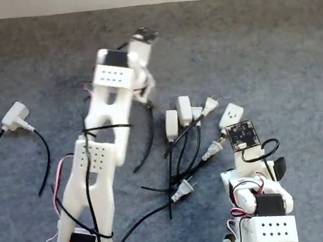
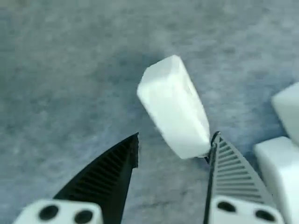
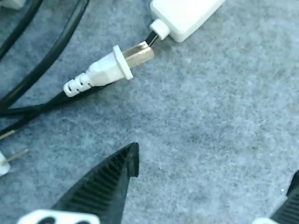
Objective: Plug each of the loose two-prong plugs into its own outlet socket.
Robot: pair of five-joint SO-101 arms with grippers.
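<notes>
Left gripper (image 2: 175, 136) part open, nothing clamped; white outlet block (image 2: 175, 105) from outlet cluster (image 1: 184, 110) framed between jaws. Right gripper (image 3: 215, 163) wide open, empty; two-prong plug (image 3: 110, 67) lying just beside cluster, prongs bare, unseated. Plug judged light, rigid, cord springy: best pinched across moulded body. Socket contents hidden.

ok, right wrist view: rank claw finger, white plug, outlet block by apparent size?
1. Claw finger, though it sits nearest the camera.
2. Outlet block and white plug: about alike, and the picture's edge cuts the block off, so unranked.
</notes>
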